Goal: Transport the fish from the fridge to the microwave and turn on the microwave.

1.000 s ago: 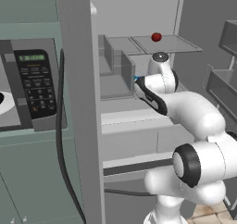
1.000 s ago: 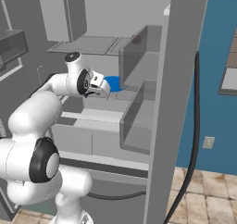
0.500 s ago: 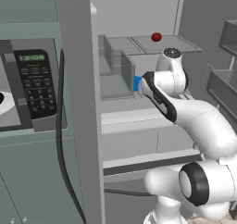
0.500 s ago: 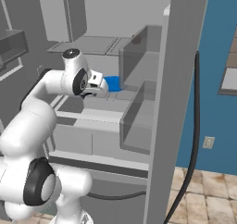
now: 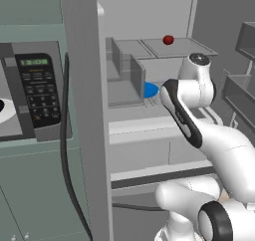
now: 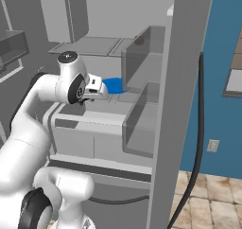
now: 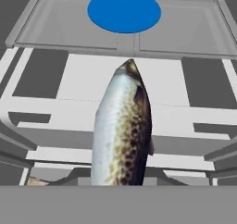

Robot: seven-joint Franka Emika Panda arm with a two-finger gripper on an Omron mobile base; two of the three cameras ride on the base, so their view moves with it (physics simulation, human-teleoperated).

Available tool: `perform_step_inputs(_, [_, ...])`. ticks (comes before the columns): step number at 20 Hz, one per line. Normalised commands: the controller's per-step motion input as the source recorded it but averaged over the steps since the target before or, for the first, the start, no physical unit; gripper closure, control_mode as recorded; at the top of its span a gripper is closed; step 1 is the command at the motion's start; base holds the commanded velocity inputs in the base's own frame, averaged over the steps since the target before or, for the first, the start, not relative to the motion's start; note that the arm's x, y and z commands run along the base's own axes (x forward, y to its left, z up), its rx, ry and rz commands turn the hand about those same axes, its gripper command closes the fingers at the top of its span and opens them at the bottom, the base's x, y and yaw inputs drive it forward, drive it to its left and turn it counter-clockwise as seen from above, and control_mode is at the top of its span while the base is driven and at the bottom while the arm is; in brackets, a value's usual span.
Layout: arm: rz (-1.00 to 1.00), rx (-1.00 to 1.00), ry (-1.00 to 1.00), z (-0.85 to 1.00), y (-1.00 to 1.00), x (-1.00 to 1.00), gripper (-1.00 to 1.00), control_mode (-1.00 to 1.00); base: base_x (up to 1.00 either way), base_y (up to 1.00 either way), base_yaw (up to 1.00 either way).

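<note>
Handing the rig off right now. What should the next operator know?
Gripper: shut on the fish, inside the fridge in front of the blue disc.
Microwave: left of the fridge, with nothing on the visible part of its turntable plate.
Done: fish grasped.
Left: draw the arm out of the fridge, put the fish in the microwave, turn it on.

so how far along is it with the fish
Done: the gripper looks shut on the fish, which is held clear of the blue plate. In hand: getting it out, as the hand is inside the fridge. Left: carry it to the microwave, then switch that on.
</note>
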Motion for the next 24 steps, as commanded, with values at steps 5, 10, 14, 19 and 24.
perform_step_inputs(5, [0.0,0.01,0.0,0.18,0.0,-0.37,1.0,-1.0,0.0,0.0,0.0])
perform_step_inputs(10, [0.0,0.04,0.0,0.16,0.0,-0.37,1.0,-1.0,0.0,0.0,0.0])
perform_step_inputs(14, [0.0,0.05,0.0,0.1,0.0,-0.38,1.0,-1.0,0.0,0.0,0.0])
perform_step_inputs(19, [0.0,0.05,0.0,0.05,0.0,-0.37,1.0,-1.0,0.0,0.0,0.0])
perform_step_inputs(24, [0.0,0.03,0.0,0.01,0.0,-0.34,1.0,-1.0,0.0,0.0,0.0])
